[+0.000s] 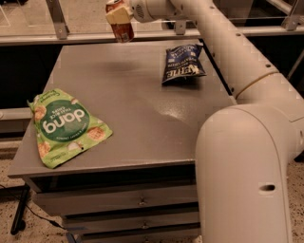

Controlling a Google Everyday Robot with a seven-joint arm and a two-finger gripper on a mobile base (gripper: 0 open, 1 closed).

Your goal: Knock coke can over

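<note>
I've got the gripper (118, 13) at the far edge of the table (142, 109), left of centre. It's closed around the top of the coke can (123, 31), which is roughly upright. The base is clear of the surface. Green chip bag (64, 126) front left, dark blue bag (183, 61) far right, both well apart from the can.
</note>
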